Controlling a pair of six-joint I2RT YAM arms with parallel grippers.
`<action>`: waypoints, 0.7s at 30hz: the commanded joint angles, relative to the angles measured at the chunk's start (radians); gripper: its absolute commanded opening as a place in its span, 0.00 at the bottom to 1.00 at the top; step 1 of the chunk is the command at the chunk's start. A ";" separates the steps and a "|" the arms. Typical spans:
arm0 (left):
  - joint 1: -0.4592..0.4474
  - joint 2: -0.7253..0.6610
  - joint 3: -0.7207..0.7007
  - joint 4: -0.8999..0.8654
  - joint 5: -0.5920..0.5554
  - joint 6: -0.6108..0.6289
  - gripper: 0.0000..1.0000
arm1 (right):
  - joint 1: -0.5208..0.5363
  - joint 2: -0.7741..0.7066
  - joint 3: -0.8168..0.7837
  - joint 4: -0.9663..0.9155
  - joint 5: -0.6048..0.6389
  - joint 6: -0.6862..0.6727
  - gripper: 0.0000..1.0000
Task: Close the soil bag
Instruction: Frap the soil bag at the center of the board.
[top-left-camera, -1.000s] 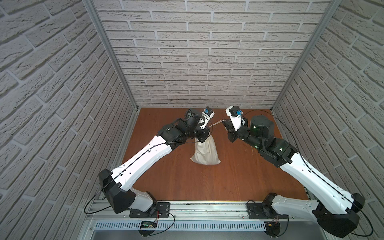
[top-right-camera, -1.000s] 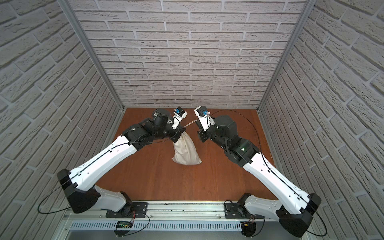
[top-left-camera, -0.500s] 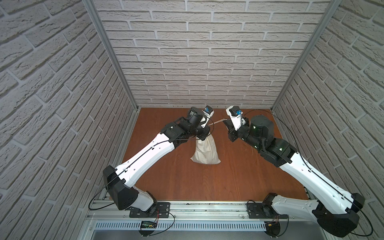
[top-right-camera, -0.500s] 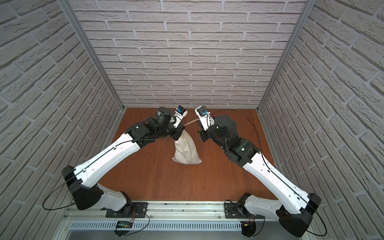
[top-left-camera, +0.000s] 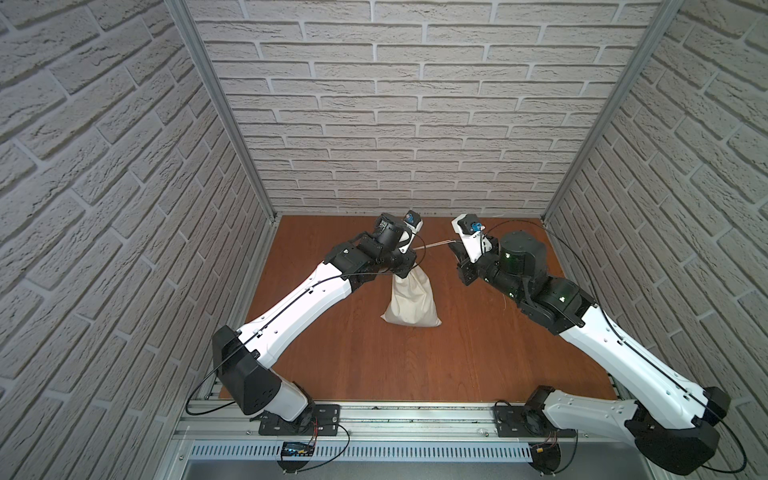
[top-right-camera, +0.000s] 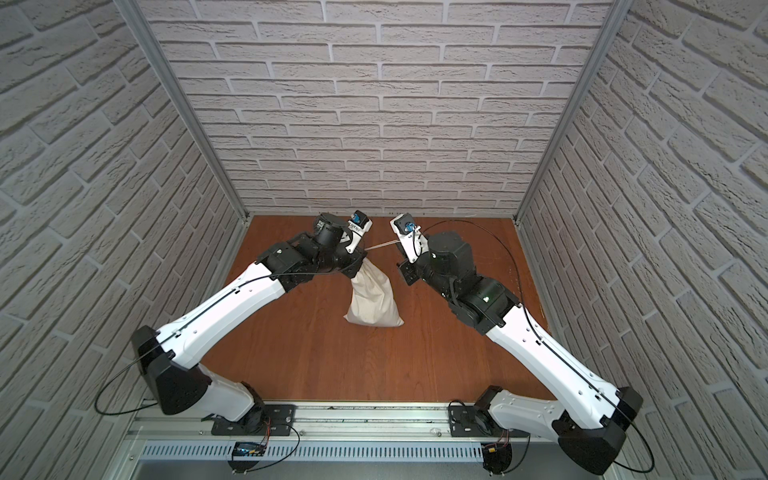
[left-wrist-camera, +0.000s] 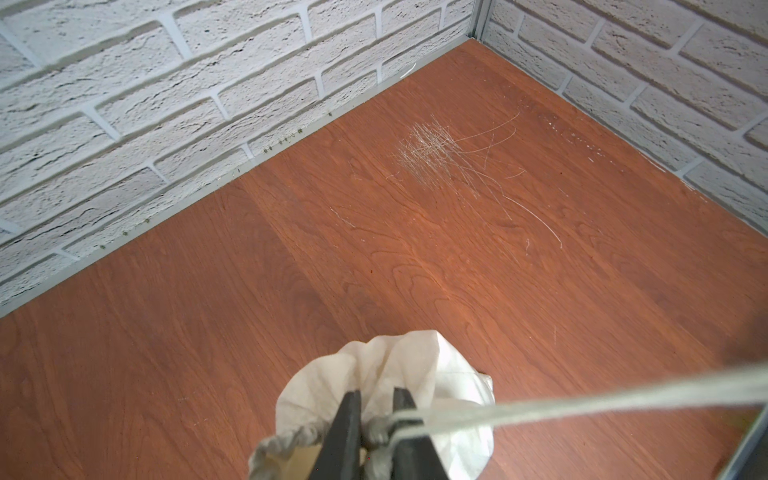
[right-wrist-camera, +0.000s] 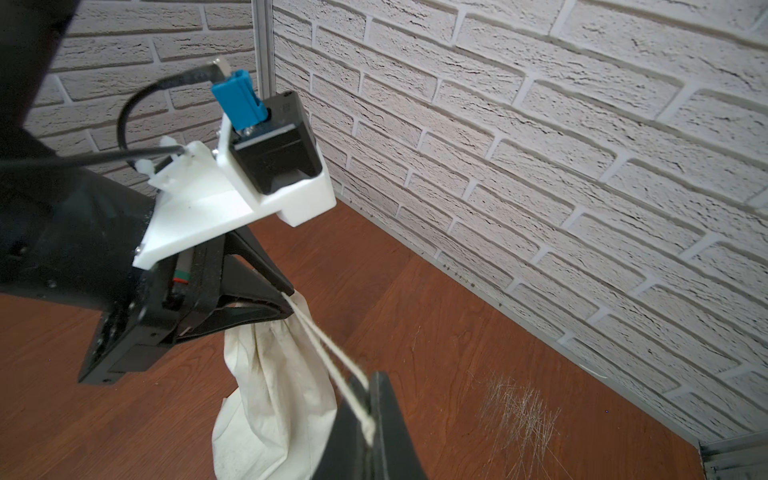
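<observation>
— Soil bag, the small cream cloth sack with the drawstring rim: where does it sit?
— Well away from the back brick wall, around the middle of the reddish-brown wooden table. Its long axis runs away from that wall. The gathered neck is nearest the wall and raised; the wide base is farther off and apparently rests on the table.
— Who has it?
— The left end effector, nearly closed, pinches the bunched neck. The right end effector, fully closed, grips only the thin pale cord. It is apart from the cloth and about as far from the wall as the neck.
— So the pull?
— The cord runs taut from neck to right end effector, roughly along the wall. I judge that pulling further that way cinches it.
— Its look?
— Wrinkled, faintly stained, plump below. The mouth of the soil bag seems almost shut.
</observation>
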 joint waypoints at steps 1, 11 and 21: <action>0.086 0.062 -0.071 -0.294 -0.190 -0.018 0.18 | -0.037 -0.165 0.050 0.279 0.158 -0.001 0.03; 0.103 0.046 -0.065 -0.341 -0.206 -0.022 0.18 | -0.063 -0.182 0.074 0.283 0.176 0.004 0.03; 0.113 0.042 -0.100 -0.371 -0.221 -0.025 0.23 | -0.101 -0.200 0.056 0.285 0.174 0.019 0.03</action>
